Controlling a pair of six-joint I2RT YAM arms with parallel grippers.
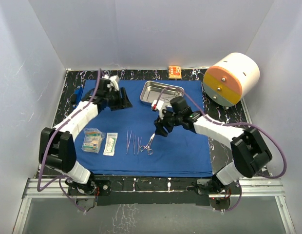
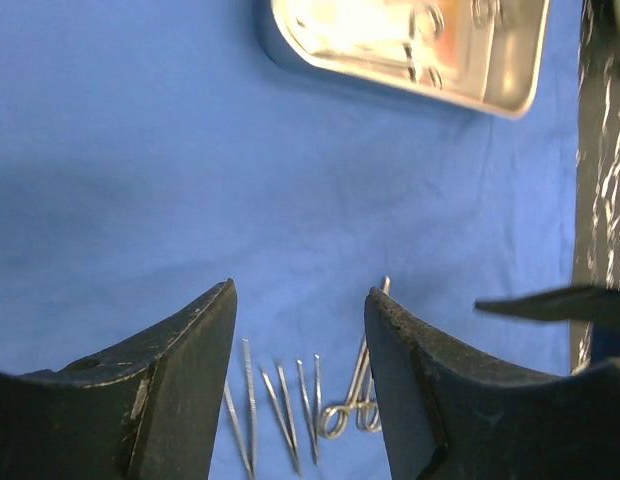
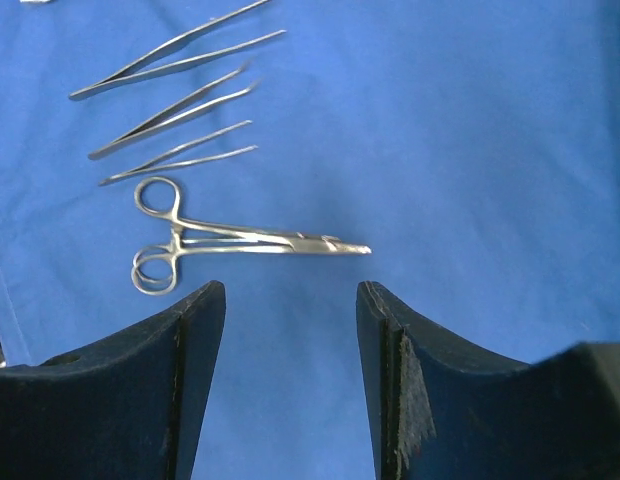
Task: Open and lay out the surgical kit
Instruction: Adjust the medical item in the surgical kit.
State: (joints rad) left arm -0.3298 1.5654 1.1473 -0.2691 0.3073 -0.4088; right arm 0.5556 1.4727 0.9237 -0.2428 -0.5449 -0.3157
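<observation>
Along the near half of the black tabletop [image 1: 156, 181], the surgical kit lies largely unpacked. The blue cloth wrap [image 1: 190, 146] is spread flat. On it, left to right, sit a clear packet with coloured contents [image 1: 92, 140], a flatter white packet [image 1: 110, 144], three slender forceps [image 1: 133, 142] in parallel and a ring-handled clamp [image 1: 149, 145] just beside them. The right claw [image 1: 159, 130] hovers just over the clamp's tip, jaws about half apart and holding nothing. Farther back on the left, the left claw [image 1: 125, 101] hangs above bare cloth, jaws likewise parted and empty. The steel tray [image 1: 163, 92] rests on the cloth's far middle; the left wrist camera shows blurred ring-like shapes inside it, though whether these are instruments or reflections cannot be told. Beyond the cloth stand a small orange box [image 1: 175, 72] at the rear edge and a white-and-orange cylinder [image 1: 231, 78] in the far right corner.

With the wrap open, the step in hand appears to be setting instruments out in a row. If the tray does hold more, the next move calls for a reach back to it and a low, careful pinch on thin, slippery steel.
</observation>
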